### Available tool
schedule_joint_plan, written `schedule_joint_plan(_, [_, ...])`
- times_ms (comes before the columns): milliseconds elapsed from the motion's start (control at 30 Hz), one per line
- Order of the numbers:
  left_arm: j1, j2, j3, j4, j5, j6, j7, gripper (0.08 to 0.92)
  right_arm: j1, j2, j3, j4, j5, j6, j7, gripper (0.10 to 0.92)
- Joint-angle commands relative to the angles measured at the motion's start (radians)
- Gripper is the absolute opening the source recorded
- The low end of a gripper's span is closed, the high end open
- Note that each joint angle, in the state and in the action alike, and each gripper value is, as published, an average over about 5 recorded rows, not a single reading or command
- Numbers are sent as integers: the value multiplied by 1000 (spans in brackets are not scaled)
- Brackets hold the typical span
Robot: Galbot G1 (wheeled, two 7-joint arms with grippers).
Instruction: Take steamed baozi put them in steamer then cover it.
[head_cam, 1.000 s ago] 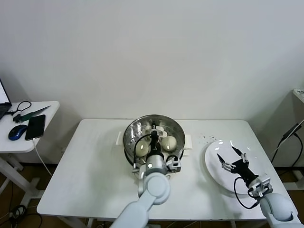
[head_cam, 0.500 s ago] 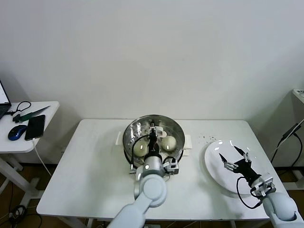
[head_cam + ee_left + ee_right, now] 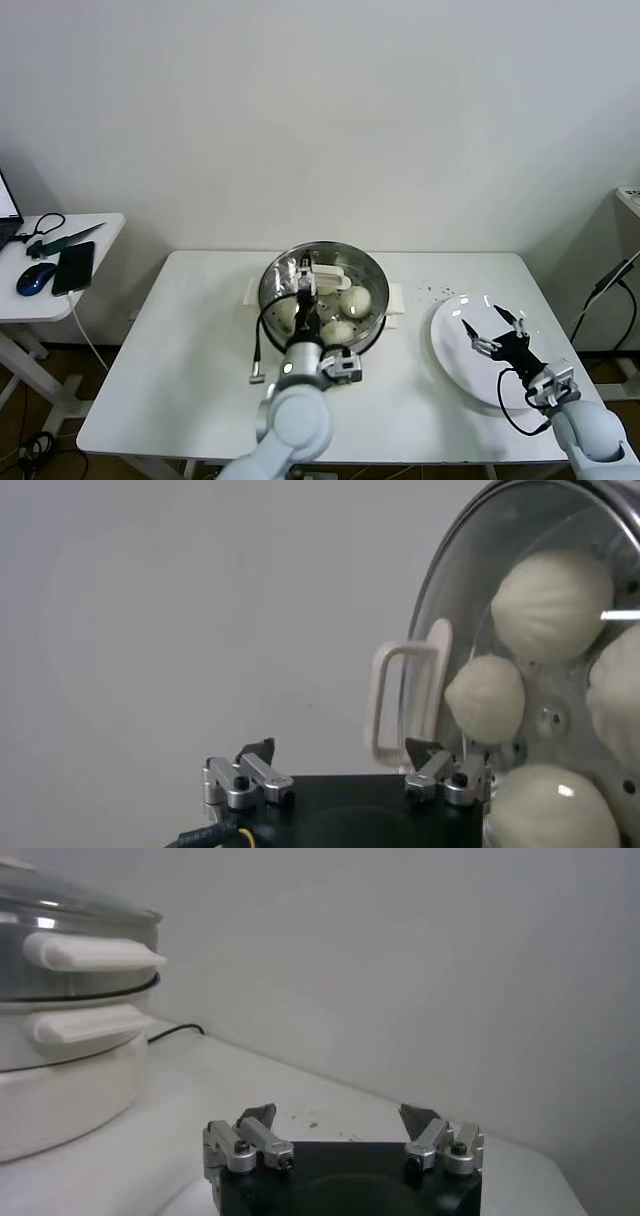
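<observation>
Cream baozi (image 3: 355, 298) inside upright steamer (image 3: 324, 290)

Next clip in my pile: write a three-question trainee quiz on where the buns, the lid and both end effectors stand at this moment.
1. True or false: the right end effector hangs open over the flat white plate, and the left end effector is open too, holding nothing.
2. Pick one. The round glass lid with white handle sits: A) on the round shiny steel steamer with cream-white base; B) on the plate; C) in the left end effector.
3. How many cream-white pleated buns show through the lid in the left wrist view?

Key: 1 true; 2 A; 3 four.
</observation>
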Motion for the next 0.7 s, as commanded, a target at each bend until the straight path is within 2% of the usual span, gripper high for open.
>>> schedule_joint_plan(33, [141,73,-117,-216,-278,-75,-191,821,-18,5,9,32,35,-24,23,823])
schedule_joint_plan(267, [306,70,-386,-288,-690,-331,-307,823,-52,30,33,64,30,-20,34,823])
schedule_joint_plan(400, [423,25,-552,-285,-951,-514,-329,823,-72,44,45,80,33,-9,34,823])
schedule_joint_plan(533, [505,-46,-697,-250,-1206,-644,-353,823,-94,54,53,92,34,7,29,823])
schedule_joint_plan(700, [557,-78,-821,-151,-1426,-783,-373,823,-119,62,55,109,36,22,22,823])
